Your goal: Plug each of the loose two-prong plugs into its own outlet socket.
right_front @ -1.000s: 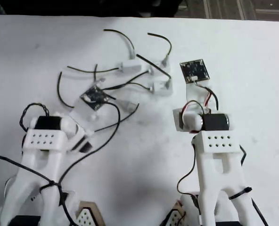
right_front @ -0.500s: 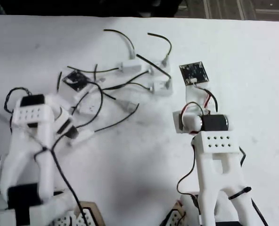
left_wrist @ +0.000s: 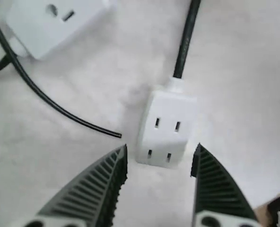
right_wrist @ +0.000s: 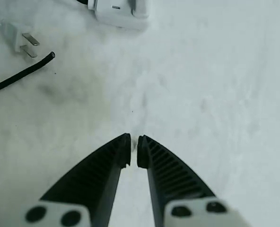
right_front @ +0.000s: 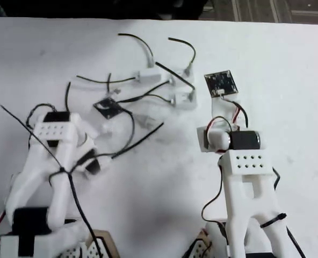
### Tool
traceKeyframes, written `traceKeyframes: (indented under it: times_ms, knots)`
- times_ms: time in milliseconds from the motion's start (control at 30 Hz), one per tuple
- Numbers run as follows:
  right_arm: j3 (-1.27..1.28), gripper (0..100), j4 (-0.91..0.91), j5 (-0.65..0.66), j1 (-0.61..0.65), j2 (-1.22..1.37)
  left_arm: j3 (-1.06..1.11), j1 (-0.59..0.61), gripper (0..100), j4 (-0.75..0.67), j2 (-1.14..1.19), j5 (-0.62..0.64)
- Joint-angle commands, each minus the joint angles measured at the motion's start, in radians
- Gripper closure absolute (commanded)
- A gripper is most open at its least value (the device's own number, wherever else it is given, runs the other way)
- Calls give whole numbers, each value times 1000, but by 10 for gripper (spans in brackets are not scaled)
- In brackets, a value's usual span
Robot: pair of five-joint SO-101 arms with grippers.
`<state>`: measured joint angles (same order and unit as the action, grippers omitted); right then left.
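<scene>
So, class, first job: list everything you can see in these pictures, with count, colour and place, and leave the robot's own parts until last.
table: one, white, under everything.
outlet socket: one, white, on a black cord, lying flat just ahead of the left arm's fingertips.
socket blocks: three, white, farther off on the table beyond it.
two-prong plug: one, white, lying loose ahead of the right arm.
black cords: several, too tangled to count exactly, spread over the middle of the table.
left pincer: one, black fingers, open, one tip on either side of the outlet socket's near end.
right pincer: one, black fingers, shut and empty, over bare table.
</scene>
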<state>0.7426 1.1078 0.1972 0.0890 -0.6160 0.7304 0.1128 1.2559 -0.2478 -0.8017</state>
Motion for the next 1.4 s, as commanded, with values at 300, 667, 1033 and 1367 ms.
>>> traceKeyframes:
  times_ms: [300, 667, 1033, 1367]
  knots:
    - [-5, 960, -13, 9, -4, -30, 5, -2, 731, -32, -47, -6]
    - [-5, 960, -13, 9, -4, -30, -195, -1, 727, -9, 311, -9]
    - [-5, 960, -15, 9, -5, -30, -216, -148, 857, 89, 381, 106]
    - [-5, 960, -12, 9, -7, -30, -229, -401, 858, 48, 381, 425]
